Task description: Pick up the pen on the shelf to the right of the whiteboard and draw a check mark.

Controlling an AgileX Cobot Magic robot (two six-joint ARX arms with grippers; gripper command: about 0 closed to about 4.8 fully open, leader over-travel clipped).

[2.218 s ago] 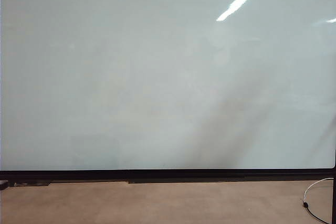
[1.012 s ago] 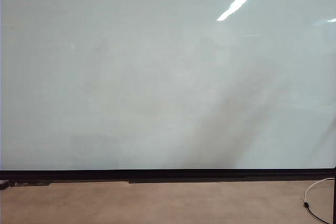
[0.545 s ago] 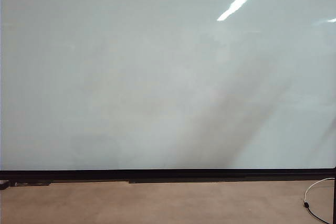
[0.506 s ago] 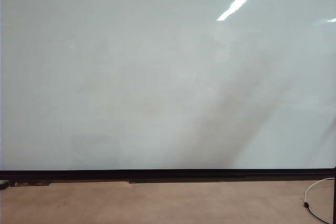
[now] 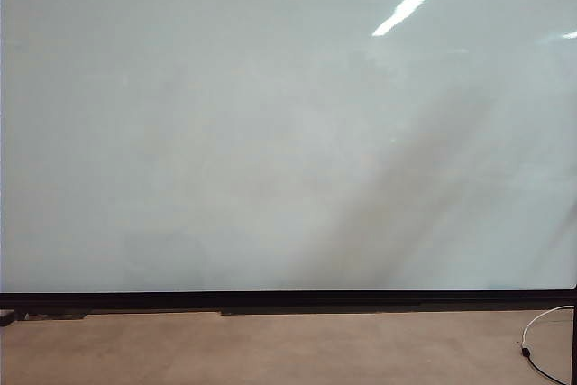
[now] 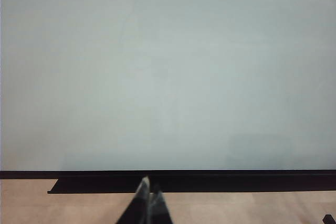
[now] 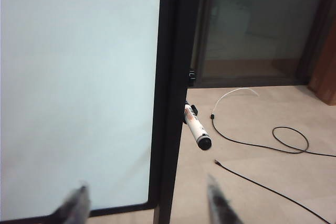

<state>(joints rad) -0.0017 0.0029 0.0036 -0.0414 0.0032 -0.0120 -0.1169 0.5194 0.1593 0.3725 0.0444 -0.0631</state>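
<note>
The whiteboard (image 5: pixel 270 132) fills the exterior view, glossy and blank above its black bottom edge; no check mark is in view. Neither gripper shows there. In the right wrist view the pen (image 7: pixel 196 126), white with a black end, sticks out from the board's black side frame (image 7: pixel 170 103); the shelf under it is hard to make out. My right gripper (image 7: pixel 147 195) is open, its blurred fingers well short of the pen and straddling the frame's lower corner. My left gripper (image 6: pixel 150 187) is shut and empty, pointing at the board's bottom rail (image 6: pixel 184 181).
Black cables (image 7: pixel 283 140) and a white cable (image 7: pixel 236 93) lie on the tan floor to the right of the board. A dark glass door (image 7: pixel 257 24) stands behind. The white cable (image 5: pixel 541 326) also shows at the exterior view's lower right.
The faint dark reflection on the board's right half has stretched up and to the right. The board itself is unchanged, and no arm has come into the exterior view.
</note>
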